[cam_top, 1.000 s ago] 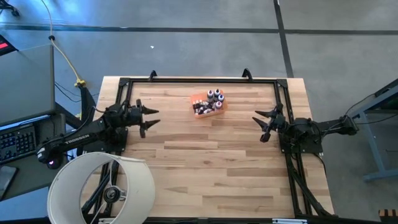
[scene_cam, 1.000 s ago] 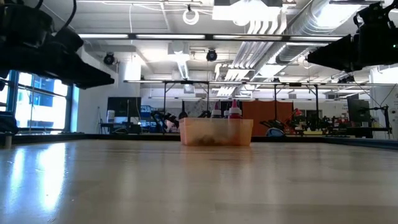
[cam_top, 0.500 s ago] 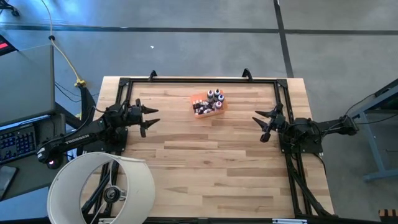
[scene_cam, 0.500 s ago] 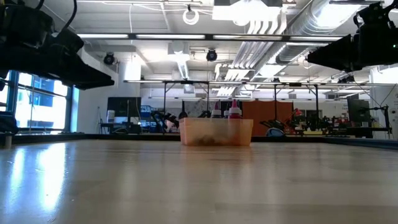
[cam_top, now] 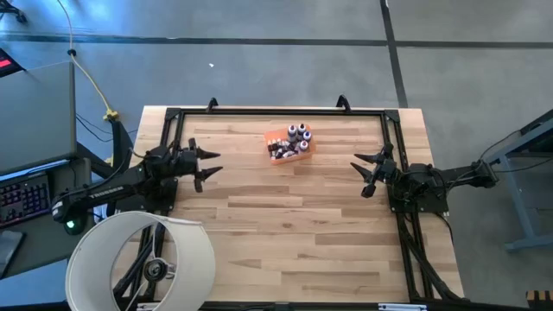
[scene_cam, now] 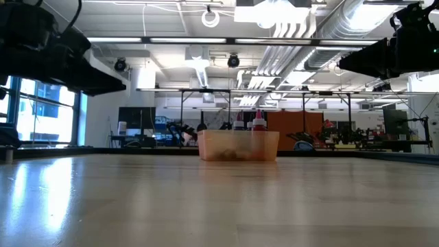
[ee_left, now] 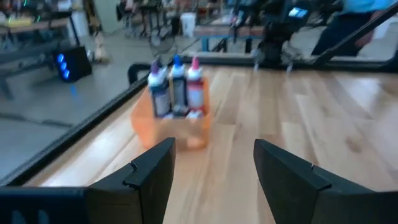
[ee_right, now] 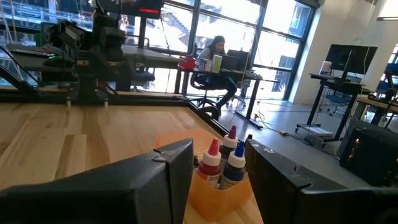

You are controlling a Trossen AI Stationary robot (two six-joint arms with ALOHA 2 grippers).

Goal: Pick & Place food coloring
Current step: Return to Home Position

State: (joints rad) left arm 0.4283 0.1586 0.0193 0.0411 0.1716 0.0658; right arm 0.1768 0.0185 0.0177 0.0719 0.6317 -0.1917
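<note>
The food coloring bottles stand and lie in a small orange tray near the table's far edge, about mid-width. In the left wrist view, three upright bottles with coloured caps rise above the tray; the right wrist view shows the bottles in the tray too. My left gripper hovers open to the left of the tray, pointing right. My right gripper hovers open to its right, pointing left. Both are above the wood and hold nothing.
A black metal frame runs along the table's far, left and right edges. A large white round lampshade-like object overlaps the near left corner. Bare wood fills the middle and near part. A seated person shows far beyond the table.
</note>
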